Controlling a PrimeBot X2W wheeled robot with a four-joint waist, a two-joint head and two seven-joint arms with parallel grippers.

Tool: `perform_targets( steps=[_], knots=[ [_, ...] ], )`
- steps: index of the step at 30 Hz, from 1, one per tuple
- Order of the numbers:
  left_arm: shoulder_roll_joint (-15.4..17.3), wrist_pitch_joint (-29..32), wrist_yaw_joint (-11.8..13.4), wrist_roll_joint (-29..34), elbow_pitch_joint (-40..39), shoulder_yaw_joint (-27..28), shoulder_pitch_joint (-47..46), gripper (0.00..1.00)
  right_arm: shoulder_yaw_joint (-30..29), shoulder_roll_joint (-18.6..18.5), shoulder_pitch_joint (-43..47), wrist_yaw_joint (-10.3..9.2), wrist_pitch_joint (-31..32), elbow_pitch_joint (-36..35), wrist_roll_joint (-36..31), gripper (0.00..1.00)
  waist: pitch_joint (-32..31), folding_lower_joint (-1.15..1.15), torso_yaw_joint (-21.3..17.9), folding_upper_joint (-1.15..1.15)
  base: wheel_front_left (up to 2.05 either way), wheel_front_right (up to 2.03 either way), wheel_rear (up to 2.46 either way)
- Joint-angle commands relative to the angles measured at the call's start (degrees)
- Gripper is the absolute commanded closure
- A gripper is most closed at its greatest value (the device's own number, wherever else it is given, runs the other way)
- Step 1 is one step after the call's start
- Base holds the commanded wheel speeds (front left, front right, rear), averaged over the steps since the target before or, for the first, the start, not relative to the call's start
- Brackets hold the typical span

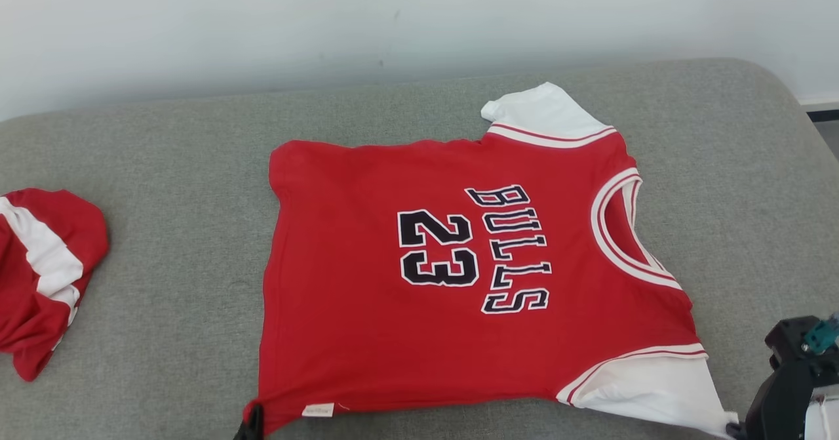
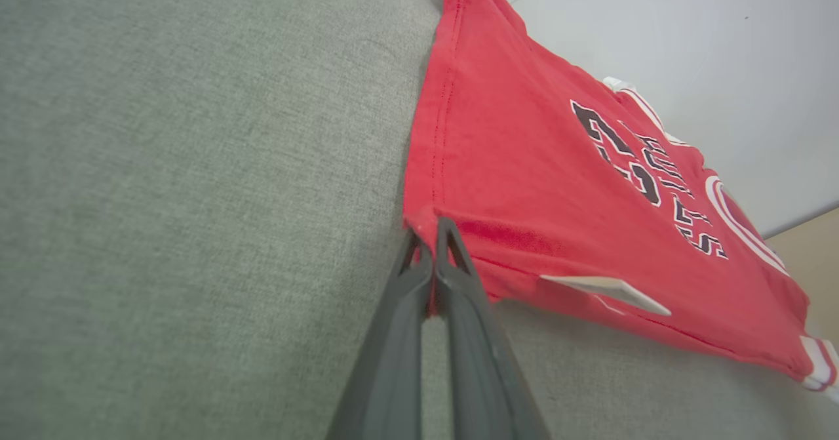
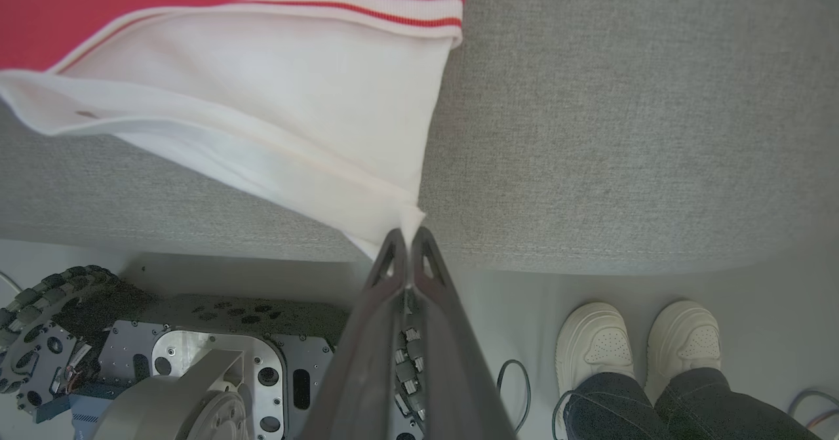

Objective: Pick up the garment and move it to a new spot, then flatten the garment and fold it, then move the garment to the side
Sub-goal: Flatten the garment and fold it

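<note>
Jersey spread flat mid grey cushion, L gripper clamped on near hem corner, R gripper pinching white sleeve tip; flattening looks abt done, fold & side-move to go.

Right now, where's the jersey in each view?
Head view: jersey spread flat mid-frame, neck hole to the right.
Left wrist view: upper right, hem corner pinched in the left fingers.
Right wrist view: top left, tip of its white sleeve pinched in the right fingers.
Shared landmark: the sleeve's red-and-white striped trim.
</note>
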Motion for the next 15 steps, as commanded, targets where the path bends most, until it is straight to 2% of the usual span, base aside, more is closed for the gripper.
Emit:
perform_targets(
  steps=[1, 8, 12, 15],
  knots=[
    [0.4, 0.3, 0.4, 0.2, -0.4, 0.0, 1.0, 1.0, -0.4, 0.5, 0.9, 0.01, 0.6, -0.6, -0.3, 1.0, -0.4, 0.01, 0.3, 0.0, 0.0, 0.0, 0.0],
    [1.4, 2.8, 2.1, 1.7, -2.9, -1.5, 4.3, 1.0, -1.3, 1.8, 3.8, 0.01, 1.4, -4.3, -1.0, 1.0, -1.0, 0.01, 0.5, 0.0, 0.0, 0.0, 0.0],
    [1.1, 2.9, 2.3, 1.2, -4.7, -1.7, 3.6, 1.0, -0.3, 0.8, 1.7, 0.01, -3.5, -4.3, -1.7, 1.0, -1.1, 0.01, 0.8, 0.0, 0.0, 0.0, 0.0],
    [1.0, 3.2, 2.2, 1.4, -5.2, -2.0, 1.5, 1.0, 2.0, -1.5, -0.9, 0.01, -7.9, -2.4, -1.4, 1.0, -1.1, 0.01, 1.0, 0.0, 0.0, 0.0, 0.0]
  ],
)
